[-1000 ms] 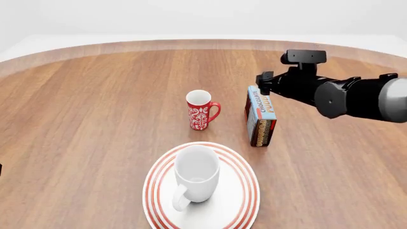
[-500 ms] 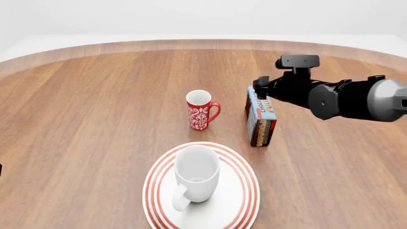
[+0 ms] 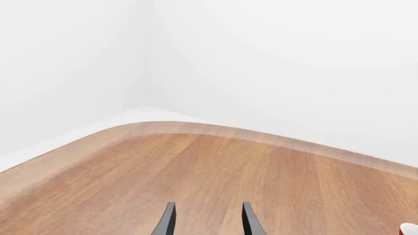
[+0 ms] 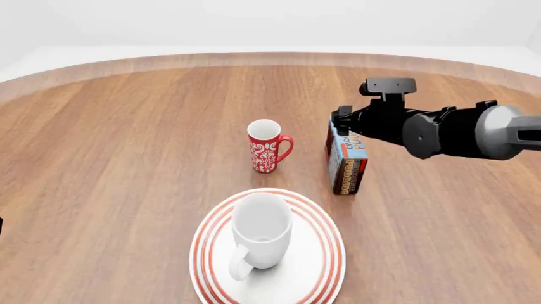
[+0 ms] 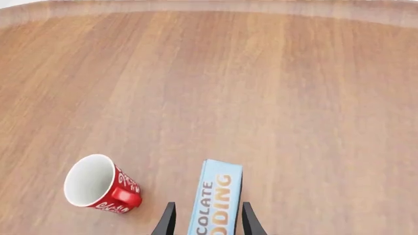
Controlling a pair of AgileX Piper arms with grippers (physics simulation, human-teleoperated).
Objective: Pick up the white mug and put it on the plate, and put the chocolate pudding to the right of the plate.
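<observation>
The white mug (image 4: 262,233) stands upright on the red-ringed plate (image 4: 331,253) at the near centre of the table, handle toward me. The chocolate pudding (image 4: 348,166) carton stands on its long edge behind and to the right of the plate; the right wrist view shows its light-blue face (image 5: 217,198). My right gripper (image 4: 343,121) hovers over the carton's far end. It is open (image 5: 207,205), one finger on each side of the carton with small gaps. My left gripper (image 3: 207,205) is open and holds nothing, pointing at bare table far from these objects.
A red mug (image 4: 267,147) with white pattern stands upright left of the carton, and it also shows in the right wrist view (image 5: 98,183). The round wooden table's far edge (image 4: 270,57) curves across the back. White walls lie beyond.
My right arm has moved left and lower, bringing its gripper onto the far end of the pudding carton. Mug, plate, carton and red mug have not moved.
</observation>
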